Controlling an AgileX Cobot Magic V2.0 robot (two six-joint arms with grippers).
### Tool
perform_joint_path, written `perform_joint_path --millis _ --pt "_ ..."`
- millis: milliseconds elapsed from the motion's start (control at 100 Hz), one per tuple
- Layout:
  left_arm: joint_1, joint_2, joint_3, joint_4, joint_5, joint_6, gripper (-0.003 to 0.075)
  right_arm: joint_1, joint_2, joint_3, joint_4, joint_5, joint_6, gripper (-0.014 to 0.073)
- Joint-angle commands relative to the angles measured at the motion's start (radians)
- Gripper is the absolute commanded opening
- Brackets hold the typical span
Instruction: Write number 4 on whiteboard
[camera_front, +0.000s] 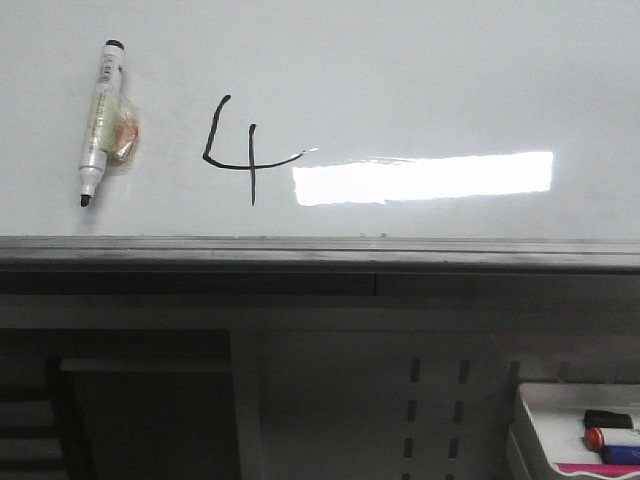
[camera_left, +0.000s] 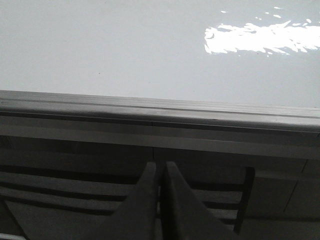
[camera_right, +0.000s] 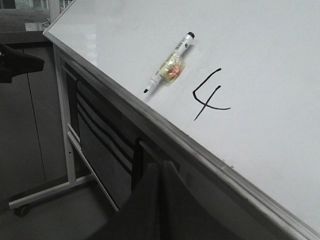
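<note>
A black open-topped number 4 (camera_front: 238, 150) stands on the whiteboard (camera_front: 420, 80), left of the bright light reflection. It also shows in the right wrist view (camera_right: 210, 95). A white marker pen with a black tip (camera_front: 101, 120) sticks to the board left of the 4, with a yellowish lump at its side; it shows in the right wrist view too (camera_right: 169, 62). My left gripper (camera_left: 160, 167) is shut and empty, below the board's grey ledge (camera_left: 150, 107). My right gripper (camera_right: 162, 167) is shut and empty, below the ledge (camera_right: 200, 150). Neither gripper shows in the front view.
A small white tray (camera_front: 540, 430) with several markers sits at the lower right under the board. Dark slatted panels (camera_right: 100, 135) and the stand's grey frame with a caster (camera_right: 40, 195) lie below the ledge.
</note>
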Motion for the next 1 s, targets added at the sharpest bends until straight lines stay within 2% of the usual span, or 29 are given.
perform_joint_path --millis 0,190,330,470,630,780,870,990 --pt "0.004 -0.026 0.033 -0.003 -0.053 0.0 -0.002 -0.009 0.001 -0.023 -0.012 -0.075 0.001 -0.0064" --pt "0.004 -0.026 0.033 -0.003 -0.053 0.0 -0.002 -0.039 0.001 -0.023 -0.01 -0.101 0.001 -0.0064" --pt "0.004 -0.026 0.033 -0.003 -0.053 0.0 -0.002 -0.128 0.001 -0.023 -0.01 -0.101 0.001 -0.0064" --pt "0.004 -0.026 0.033 -0.003 -0.053 0.0 -0.002 -0.276 0.001 -0.023 -0.01 -0.1 0.001 -0.0064" --pt "0.004 -0.026 0.033 -0.003 -0.053 0.0 -0.002 -0.494 0.001 -0.011 -0.01 -0.1 0.001 -0.0064" --pt "0.004 -0.026 0.033 -0.003 -0.053 0.0 -0.002 -0.677 0.001 0.038 0.05 -0.109 0.001 -0.0064" --pt "0.004 -0.026 0.033 -0.003 -0.053 0.0 -0.002 -0.745 -0.004 0.084 0.079 -0.117 0.001 -0.0064" --pt "0.004 -0.026 0.033 -0.003 -0.053 0.0 -0.002 -0.785 -0.07 0.145 0.079 -0.106 0.001 -0.0064"
